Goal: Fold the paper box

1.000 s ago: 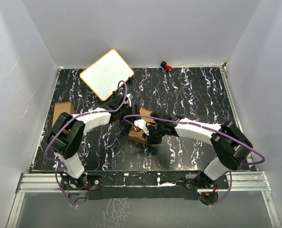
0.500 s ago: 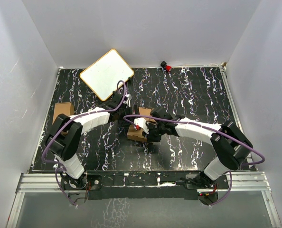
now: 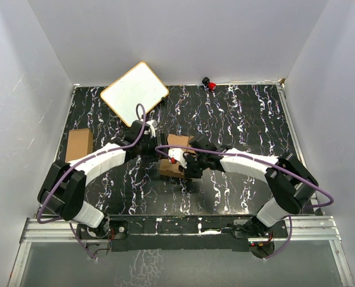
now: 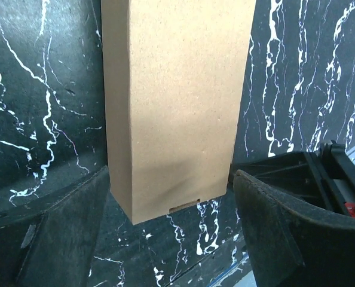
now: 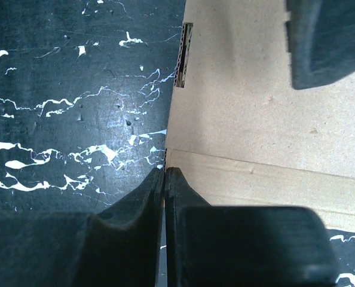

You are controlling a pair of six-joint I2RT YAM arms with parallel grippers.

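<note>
From above, the paper box (image 3: 177, 142), a small oblong carton of plain brown cardboard, lies near the middle of the black, white-veined marble-pattern worktop (image 3: 243, 119), with both arms reaching in. The left claw (image 3: 155, 143) sits at its left side and the right claw (image 3: 176, 162) rests over its near end. A second small plain brown oblong carton (image 3: 79, 144) lies well apart at the left edge. A white board with a tan rim (image 3: 134, 92) leans at the far left corner, and a small red object (image 3: 211, 84) sits by the far wall.

At the left wrist, the paper box (image 4: 177, 101) runs away from the camera across the worktop (image 4: 34, 89). The left claw (image 4: 171, 179) is spread wide, one dark finger (image 4: 64, 239) on either side of the box's end; whether the pads touch the cardboard cannot be told.

At the right wrist, the right claw (image 5: 165, 173) is pressed shut, its tips meeting at the edge of the paper box (image 5: 249, 107) where a fold line reaches the worktop (image 5: 76, 72). Whether any cardboard is pinched between them cannot be told.
</note>
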